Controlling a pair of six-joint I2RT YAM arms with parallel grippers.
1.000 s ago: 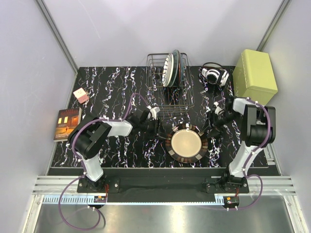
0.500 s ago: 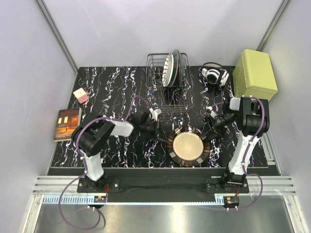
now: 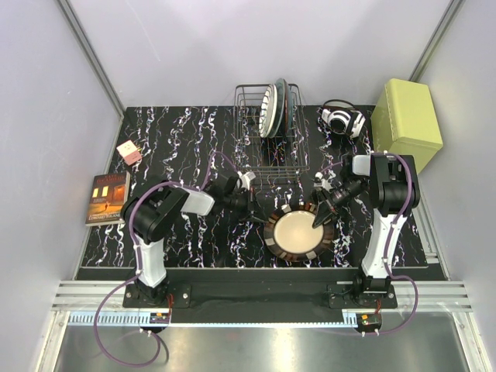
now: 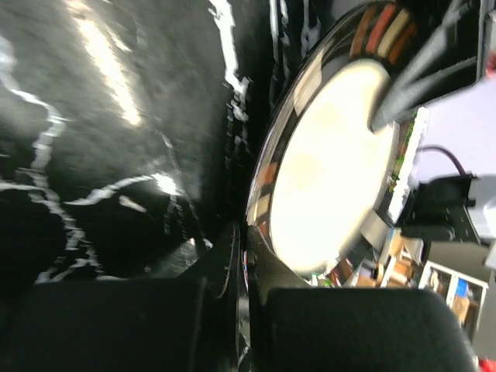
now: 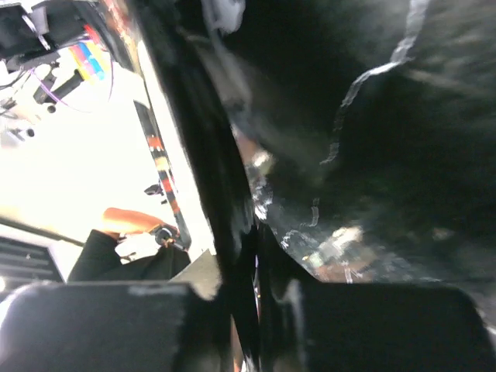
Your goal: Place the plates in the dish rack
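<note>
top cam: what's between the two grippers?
Only the cream plate, with the left gripper at its left rim and the right gripper over its right rim. Top view shows it.

Tilted cream plate [image 4: 325,178], rim pinched in left claw [image 4: 244,260], marbled tabletop [image 4: 101,155]

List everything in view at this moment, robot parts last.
rack: one, dark wire, far middle
racked plates: three, teal and striped, upright in rack
cream plate: one, brown-striped rim, before the rack
headphones: one, black-white, right of rack
box: one, yellow-green, far right
book: one, dark, left edge
pink block: one, pink-white, far left
table: one, black, white-veined
left gripper: one, black, shut on cream plate's left rim
right gripper: one, black, at its right rim, grip unclear
</note>
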